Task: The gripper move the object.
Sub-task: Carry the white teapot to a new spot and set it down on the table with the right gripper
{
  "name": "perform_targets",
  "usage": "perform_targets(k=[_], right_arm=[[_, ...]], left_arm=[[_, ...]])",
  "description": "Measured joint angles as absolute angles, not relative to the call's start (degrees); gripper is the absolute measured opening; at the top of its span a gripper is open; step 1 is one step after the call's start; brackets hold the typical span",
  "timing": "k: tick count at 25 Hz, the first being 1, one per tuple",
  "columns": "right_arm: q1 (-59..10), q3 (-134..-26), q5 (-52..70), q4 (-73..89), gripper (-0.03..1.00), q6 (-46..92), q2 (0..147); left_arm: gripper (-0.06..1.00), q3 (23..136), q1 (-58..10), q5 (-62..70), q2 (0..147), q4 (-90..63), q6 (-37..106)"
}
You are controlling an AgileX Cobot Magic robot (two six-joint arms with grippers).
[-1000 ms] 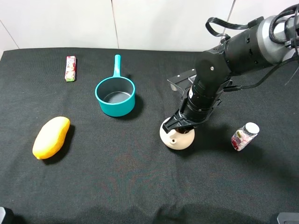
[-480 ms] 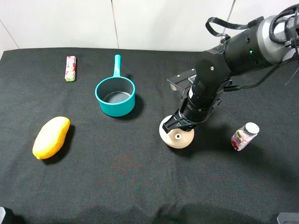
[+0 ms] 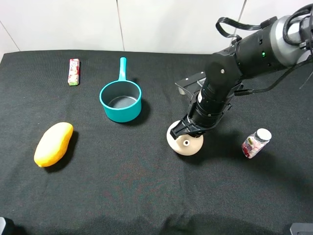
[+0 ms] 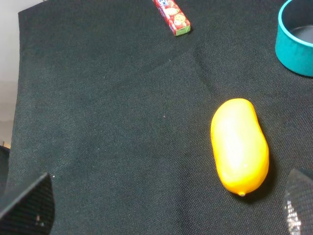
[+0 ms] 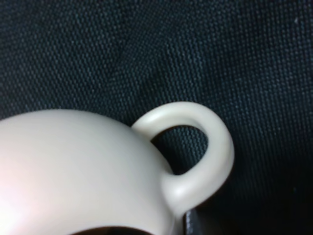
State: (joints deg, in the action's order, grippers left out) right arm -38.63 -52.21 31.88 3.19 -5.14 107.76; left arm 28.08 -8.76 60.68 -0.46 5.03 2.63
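The beige teapot (image 3: 185, 142) sits on the black cloth right of centre, tipped so that its short spout faces the high camera. My right gripper (image 3: 189, 129) comes down on its far rim and is shut on it. The right wrist view shows the teapot's round body (image 5: 73, 166) and its loop handle (image 5: 210, 147) very close up, with only a dark bit of a finger (image 5: 190, 224) at the edge. My left gripper (image 4: 168, 196) is open and empty above the cloth near the mango, far from the teapot.
A yellow mango (image 3: 54, 143) lies at the left, also in the left wrist view (image 4: 239, 145). A teal saucepan (image 3: 121, 100) stands left of the teapot. A candy pack (image 3: 74, 72) lies at the back left. A small white-capped jar (image 3: 256, 143) lies right of the teapot.
The teapot has tilted slightly in my right gripper, turning its spout opening toward the camera. The arm has barely moved in the last half second.
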Motion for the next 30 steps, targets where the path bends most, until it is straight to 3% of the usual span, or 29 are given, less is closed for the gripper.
perform_targets(k=[30], right_arm=[[-38.6,-75.1,60.8,3.2,0.03,-5.1,105.6]], left_arm=[[0.99,28.1,-8.8,60.7,-0.5,5.0,2.6]])
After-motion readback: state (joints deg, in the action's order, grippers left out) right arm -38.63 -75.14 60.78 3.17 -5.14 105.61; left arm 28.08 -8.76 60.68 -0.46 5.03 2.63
